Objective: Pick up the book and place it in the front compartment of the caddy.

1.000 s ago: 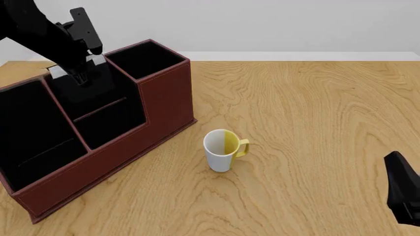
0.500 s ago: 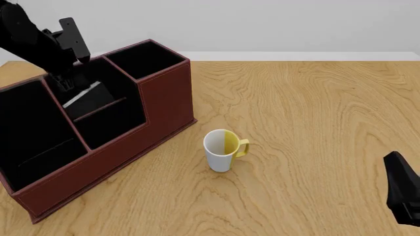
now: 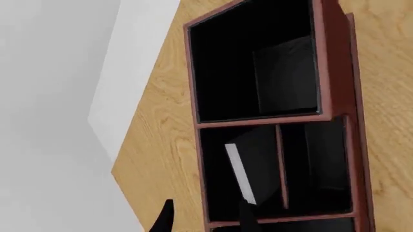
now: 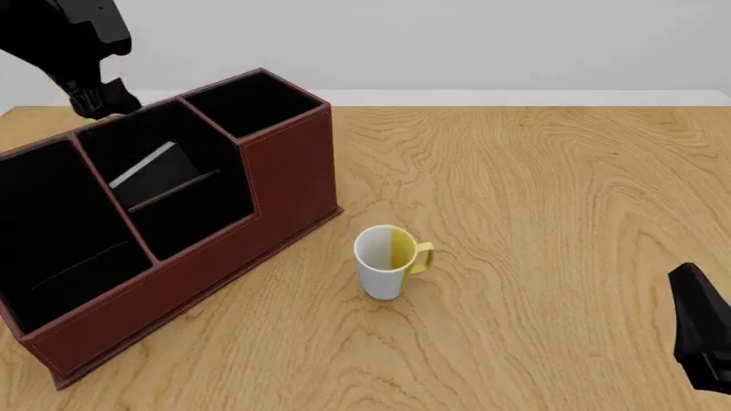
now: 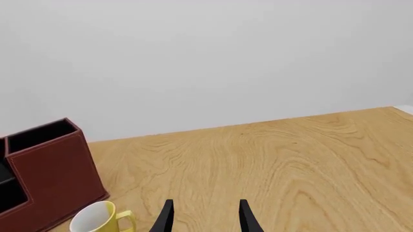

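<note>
The table (image 4: 549,188) was a broad slab of pale wood with strong wavy grain, meeting a plain grey-white wall at its far edge. On its left side stood the caddy (image 4: 291,184), a long reddish-brown box with stepped walls, a leather-like skin and matt black insides, split into three sections; the taller square end cell lay farthest from the camera. The front compartment (image 4: 188,214), the middle section, was black inside and crossed by a low thin divider (image 4: 171,192). The left arm (image 4: 51,34), black and angular, hung above the caddy's far left corner, clear of it. The book (image 4: 152,170) sat inside the middle section, on the far side of the divider, tilted with its lower part down in the dark; its covers were plain black and its page edge showed as a narrow white-grey strip. In the left wrist view the same strip (image 3: 239,171) ran beside the divider. The left gripper (image 3: 205,217) showed two slim black fingers (image 3: 164,220) spread apart with nothing between them, above the caddy. The right gripper (image 5: 205,217) likewise had its thin dark fingers parted and empty, held over bare wood at the near right. Near the table's middle, apart from the caddy, stood a mug (image 4: 386,261), a smooth tapered cup, white on one half and yellow on the other, with a yellow handle.
</note>
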Controlling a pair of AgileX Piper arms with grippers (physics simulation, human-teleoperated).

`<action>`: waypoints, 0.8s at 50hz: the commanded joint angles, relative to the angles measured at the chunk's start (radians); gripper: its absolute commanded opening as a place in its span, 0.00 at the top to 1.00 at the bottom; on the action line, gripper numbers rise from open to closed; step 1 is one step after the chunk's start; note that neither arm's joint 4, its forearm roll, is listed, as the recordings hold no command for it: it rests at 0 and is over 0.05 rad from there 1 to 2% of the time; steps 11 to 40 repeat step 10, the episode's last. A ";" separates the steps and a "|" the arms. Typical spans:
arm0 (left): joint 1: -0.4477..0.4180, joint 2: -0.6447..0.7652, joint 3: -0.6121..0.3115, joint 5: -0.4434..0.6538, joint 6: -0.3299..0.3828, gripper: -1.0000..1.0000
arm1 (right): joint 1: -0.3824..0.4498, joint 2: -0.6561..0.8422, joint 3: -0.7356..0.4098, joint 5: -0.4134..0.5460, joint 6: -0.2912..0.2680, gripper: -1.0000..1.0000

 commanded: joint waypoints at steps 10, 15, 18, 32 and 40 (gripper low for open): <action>-0.089 -0.258 -0.097 0.234 -0.038 0.00 | -0.008 0.000 -0.003 -0.005 0.006 0.00; -0.089 -0.258 -0.097 0.234 -0.038 0.00 | -0.008 0.000 -0.003 -0.005 0.006 0.00; -0.089 -0.258 -0.097 0.234 -0.038 0.00 | -0.008 0.000 -0.003 -0.005 0.006 0.00; -0.089 -0.258 -0.097 0.234 -0.038 0.00 | -0.008 0.000 -0.003 -0.005 0.006 0.00; -0.089 -0.258 -0.097 0.234 -0.038 0.00 | -0.008 0.000 -0.003 -0.005 0.006 0.00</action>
